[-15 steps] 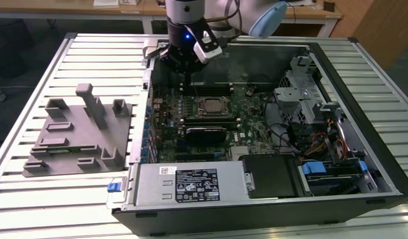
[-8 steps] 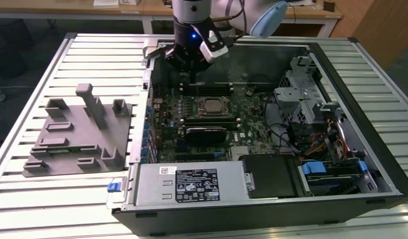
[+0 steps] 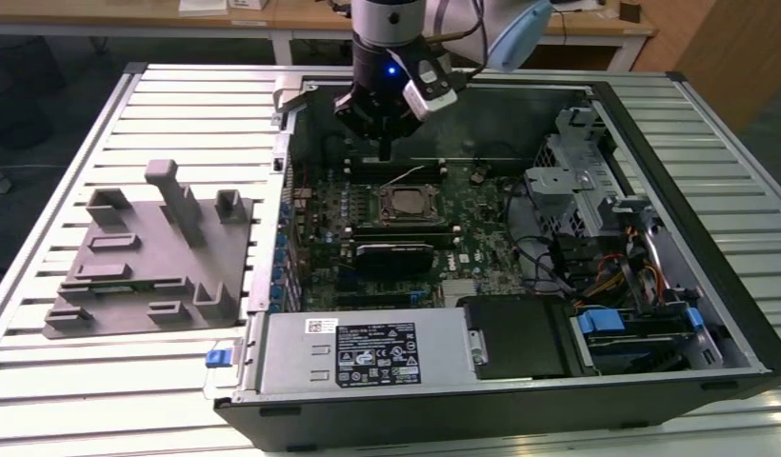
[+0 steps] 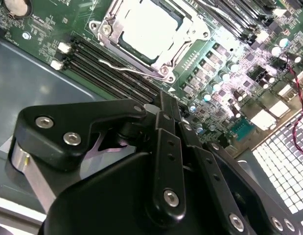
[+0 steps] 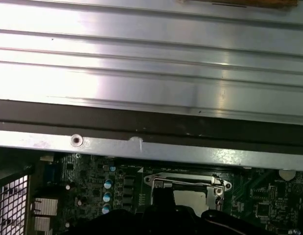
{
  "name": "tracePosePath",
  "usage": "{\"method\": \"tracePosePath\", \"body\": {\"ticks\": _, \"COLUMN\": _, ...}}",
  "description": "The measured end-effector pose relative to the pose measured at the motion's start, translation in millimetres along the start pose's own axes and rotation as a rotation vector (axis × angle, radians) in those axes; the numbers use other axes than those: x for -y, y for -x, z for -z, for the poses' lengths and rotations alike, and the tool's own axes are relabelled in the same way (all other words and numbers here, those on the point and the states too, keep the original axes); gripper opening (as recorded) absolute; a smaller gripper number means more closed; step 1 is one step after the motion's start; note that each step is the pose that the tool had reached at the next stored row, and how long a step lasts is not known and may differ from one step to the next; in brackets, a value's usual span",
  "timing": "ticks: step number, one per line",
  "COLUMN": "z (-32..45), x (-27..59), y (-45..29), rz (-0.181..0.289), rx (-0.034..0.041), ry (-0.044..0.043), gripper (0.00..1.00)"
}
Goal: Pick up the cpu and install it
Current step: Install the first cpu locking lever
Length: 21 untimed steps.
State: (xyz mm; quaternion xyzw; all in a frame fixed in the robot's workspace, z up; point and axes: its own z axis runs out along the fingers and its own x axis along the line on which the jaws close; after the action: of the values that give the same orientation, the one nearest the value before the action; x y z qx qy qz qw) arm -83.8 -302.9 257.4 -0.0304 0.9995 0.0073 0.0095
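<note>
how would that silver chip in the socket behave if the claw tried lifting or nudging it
The chip looks like a thin, flat metal-topped square, so probably stiff and light. Its smooth shiny top suggests it could be slippery. It sits inside the socket frame, so a sideways nudge would likely be blocked rather than slide it. The claw hangs above the board.

cpu [image 3: 402, 202]: small flat square chip, pale silver metal top, thin darker rim. Lies flat, face up, seated inside the socket [image 3: 402, 188] on the motherboard [image 3: 473, 249], edges square to the frame. Nothing on top of it or touching it from above. Second wrist view shows the lid [image 4: 143, 25] bright and washed out by glare, metal frame around it on all sides. First wrist view shows just a strip of the pale top [image 5: 189, 197], rest hidden behind dark arm parts. Sits mid-board, toward the far side of the case in the exterior view.
</note>
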Motion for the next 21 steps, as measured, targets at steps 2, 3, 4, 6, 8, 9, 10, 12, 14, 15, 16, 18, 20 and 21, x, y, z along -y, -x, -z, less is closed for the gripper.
{"method": "tracePosePath", "body": {"ticks": 2, "z": -0.2, "x": 0.2, "y": 0.0, "rz": 0.0, "rx": 0.0, "ry": 0.0, "gripper": 0.11}}
{"method": "tracePosePath", "body": {"ticks": 3, "z": -0.4, "x": 0.6, "y": 0.1, "rz": 0.0, "rx": 0.0001, "ry": 0.001, "gripper": 0.11}}
{"method": "tracePosePath", "body": {"ticks": 4, "z": -0.6, "x": 1.1, "y": 0.0, "rz": 0.0, "rx": 0.0005, "ry": 0.0072, "gripper": 0.11}}
{"method": "tracePosePath", "body": {"ticks": 6, "z": -1.0, "x": 3.0, "y": -0.1, "rz": -0.001, "rx": 0.0029, "ry": 0.0427, "gripper": 0.11}}
{"method": "tracePosePath", "body": {"ticks": 8, "z": -1.4, "x": 4.9, "y": -0.2, "rz": -0.001, "rx": 0.0037, "ry": 0.0596, "gripper": 0.11}}
{"method": "tracePosePath", "body": {"ticks": 9, "z": -1.8, "x": 5.1, "y": -0.2, "rz": -0.001, "rx": 0.0039, "ry": 0.0598, "gripper": 0.11}}
{"method": "tracePosePath", "body": {"ticks": 10, "z": -2.2, "x": 5.3, "y": -0.3, "rz": -0.001, "rx": 0.0041, "ry": 0.0598, "gripper": 0.11}}
{"method": "tracePosePath", "body": {"ticks": 12, "z": -3.1, "x": 5.4, "y": -0.2, "rz": -0.001, "rx": 0.0045, "ry": 0.0597, "gripper": 0.11}}
{"method": "tracePosePath", "body": {"ticks": 14, "z": -4.6, "x": 5.5, "y": 0.8, "rz": -0.001, "rx": 0.0045, "ry": 0.0596, "gripper": 0.11}}
{"method": "tracePosePath", "body": {"ticks": 15, "z": -5.6, "x": 5.6, "y": 1.9, "rz": -0.001, "rx": 0.0045, "ry": 0.0595, "gripper": 0.11}}
{"method": "tracePosePath", "body": {"ticks": 16, "z": -6.8, "x": 5.7, "y": 3.8, "rz": -0.001, "rx": 0.0045, "ry": 0.0596, "gripper": 0.11}}
{"method": "tracePosePath", "body": {"ticks": 18, "z": -9.3, "x": 6.1, "y": 8.2, "rz": -0.001, "rx": 0.0045, "ry": 0.0596, "gripper": 0.11}}
{"method": "tracePosePath", "body": {"ticks": 20, "z": -12.6, "x": 5.6, "y": 10.5, "rz": 0.005, "rx": 0.0045, "ry": 0.0591, "gripper": 0.11}}
{"method": "tracePosePath", "body": {"ticks": 21, "z": -14.1, "x": 5.4, "y": 10.7, "rz": 0.01, "rx": 0.0049, "ry": 0.0585, "gripper": 0.11}}
